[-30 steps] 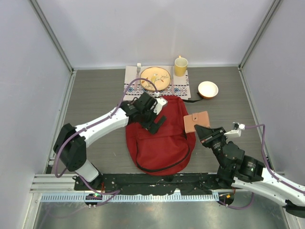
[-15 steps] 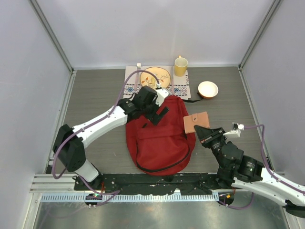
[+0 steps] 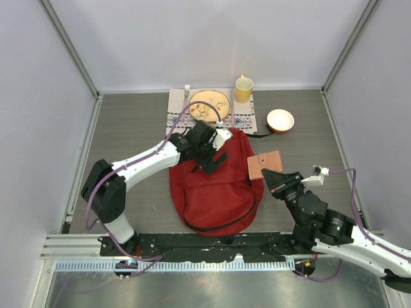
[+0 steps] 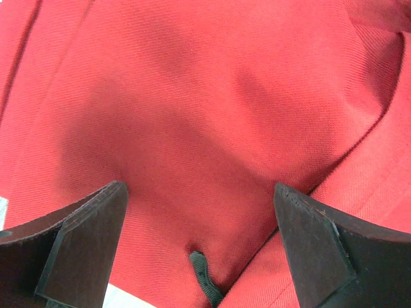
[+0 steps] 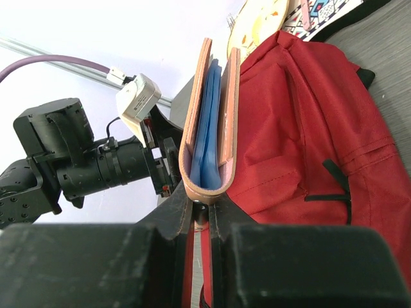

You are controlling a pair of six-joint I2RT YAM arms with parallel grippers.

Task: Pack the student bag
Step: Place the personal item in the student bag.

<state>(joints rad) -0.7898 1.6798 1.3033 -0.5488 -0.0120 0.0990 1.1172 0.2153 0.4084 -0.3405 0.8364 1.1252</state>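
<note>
Left gripper (image 4: 199, 199) hangs wide open over the bag (image 3: 215, 192) lying on the table (image 3: 128, 128), likely to open it, while right gripper (image 5: 200, 206) pinches a wallet (image 3: 264, 163) beside the bag, ready to pack.

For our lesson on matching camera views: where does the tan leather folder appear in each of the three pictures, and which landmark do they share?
Top external: tan leather folder right of centre, at the student bag's right edge.
Left wrist: not in it.
Right wrist: folder upright at centre, spine pinched by the right fingers.
Shared landmark: the red student bag, in all three.
</note>
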